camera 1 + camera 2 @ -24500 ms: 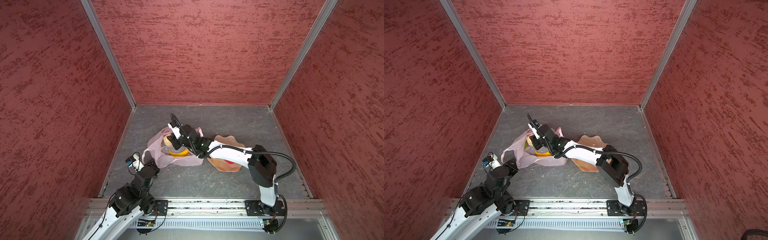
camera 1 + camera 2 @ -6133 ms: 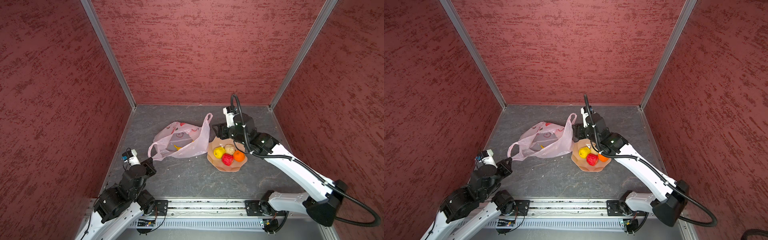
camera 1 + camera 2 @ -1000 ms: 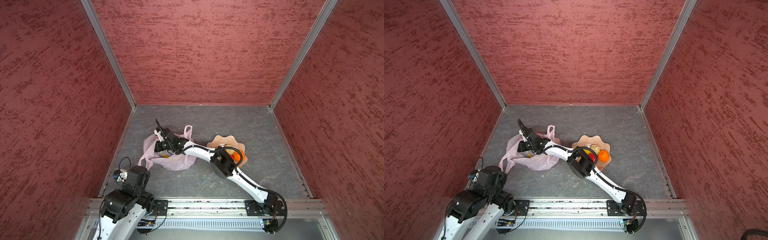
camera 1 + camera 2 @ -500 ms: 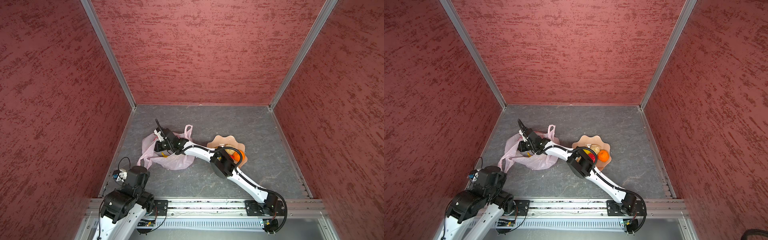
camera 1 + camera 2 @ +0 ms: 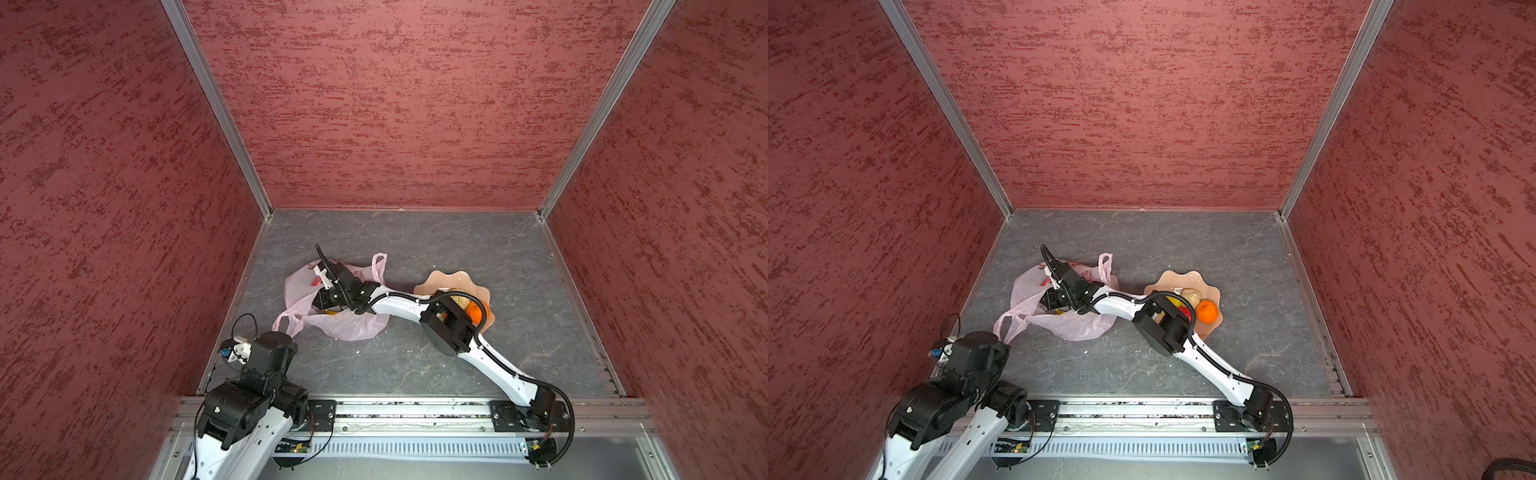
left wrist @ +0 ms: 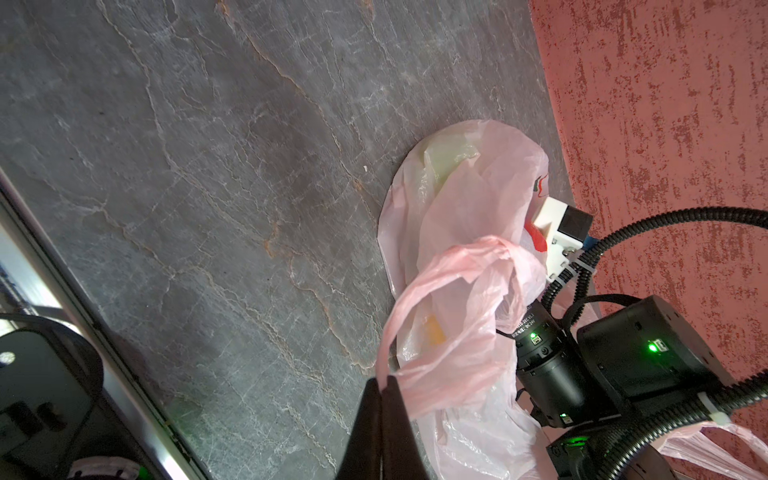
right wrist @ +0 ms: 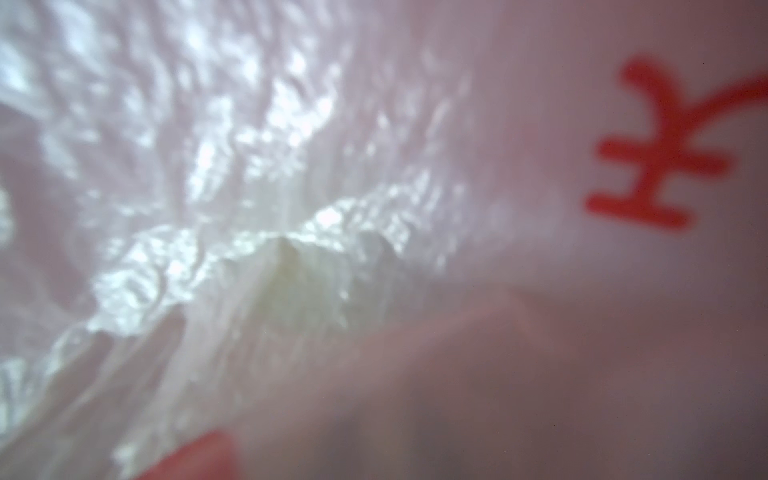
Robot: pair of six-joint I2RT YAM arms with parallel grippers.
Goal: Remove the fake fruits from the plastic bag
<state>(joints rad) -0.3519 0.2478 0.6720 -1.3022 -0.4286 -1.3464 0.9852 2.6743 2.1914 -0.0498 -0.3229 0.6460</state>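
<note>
Nearest, the left claw has its two black fingers closed flat on one thin loop handle of the plastic bag. The bag is crinkly, see-through pale pink film with red printed marks, lying slack on the grey veined stone-look floor. Its long axis slants from this near-left handle to the second handle, which stands up at the far right.

The right claw is buried in the bag's mouth. Film covers its fingers and its wrist camera shows only blurred plastic, so I cannot tell how it stands.

Two fruits show through the film, a pale green shape and a yellow-orange patch.

Right of the bag sits one peach wavy-edged dish. It holds four fruits: an orange ball, a beige lump, and a red one and a yellow one partly hidden by the arm.

Beyond the bag rises a rough red wall.
</note>
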